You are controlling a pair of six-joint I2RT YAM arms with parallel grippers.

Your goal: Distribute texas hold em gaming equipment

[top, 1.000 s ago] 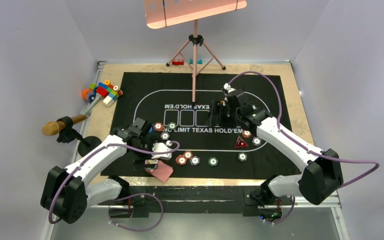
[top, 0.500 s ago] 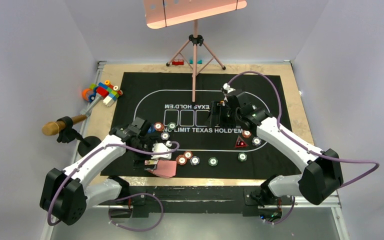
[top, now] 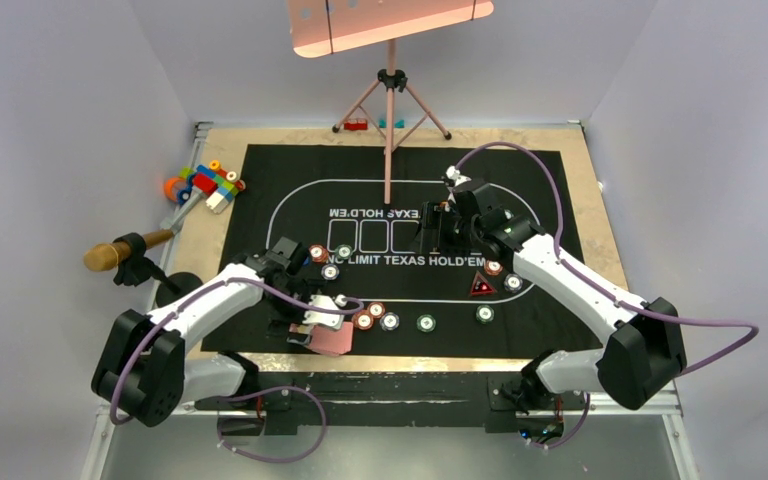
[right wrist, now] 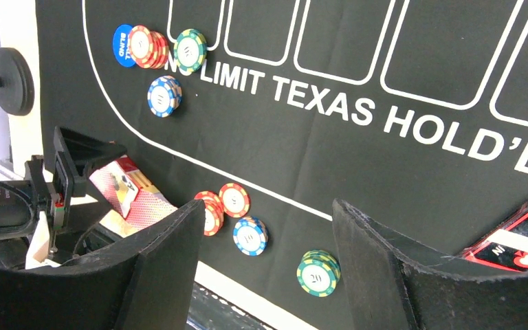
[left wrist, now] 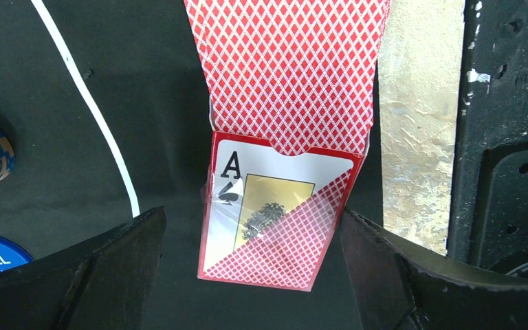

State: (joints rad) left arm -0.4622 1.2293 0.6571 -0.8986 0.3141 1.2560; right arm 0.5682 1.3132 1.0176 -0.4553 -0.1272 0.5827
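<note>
A red-diamond-backed pack of playing cards [left wrist: 282,206] lies at the mat's near edge, its flap open and an ace of spades showing. My left gripper [left wrist: 251,275] hovers open over it, one finger on each side and neither touching. The same pack [top: 330,340] sits under the left gripper [top: 317,312] in the top view. Striped poker chips [top: 376,315] lie in small stacks along the near side of the mat, with more chips [right wrist: 168,51] by a blue button [right wrist: 122,45]. My right gripper [top: 436,232] hangs open and empty above the mat, close to a dark triangle [top: 481,286].
Colourful toy blocks [top: 205,185] lie off the mat at the far left. A tripod stand [top: 390,100] rises at the back centre. A wooden-handled tool [top: 120,250] sits on a black stand at the left edge. A black rail [left wrist: 509,137] borders the table's near edge.
My left arm has drawn its elbow in, and its gripper has shifted slightly right and nearer over the card pack. The right arm has stayed put.
</note>
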